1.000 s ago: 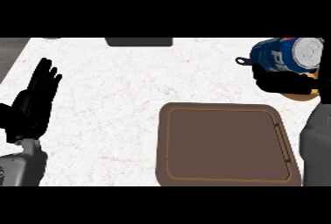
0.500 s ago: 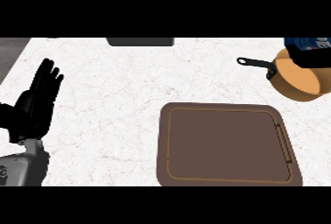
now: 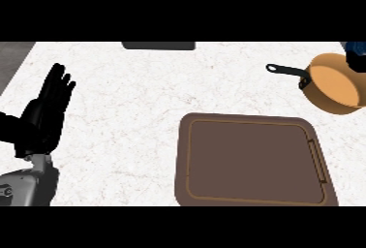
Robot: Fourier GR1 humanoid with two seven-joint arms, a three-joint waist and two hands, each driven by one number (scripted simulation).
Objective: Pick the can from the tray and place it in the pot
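Observation:
The brown tray (image 3: 187, 160) lies on the counter at centre right with nothing in it. Beyond it, at the right edge, stands the orange pot (image 3: 336, 85), its black handle pointing left. Only a blue sliver of the can (image 3: 357, 47) shows at the frame's right edge, above the pot's far rim. A dark bit of my right hand (image 3: 355, 61) shows just under the can, and the rest is cut off by the edge. My left hand (image 3: 44, 116) stays open at the far left, fingers straight and pointing up, holding nothing.
A dark flat object (image 3: 158, 45) sits at the counter's back edge. The white marbled counter (image 3: 136, 97) spreads between my left hand and the tray. A grey strip runs along the counter's left edge.
The can and my right hand have moved right and further back, from above the tray's far corner to past the pot, almost out of view. The pot now shows mostly. My left hand is unmoved.

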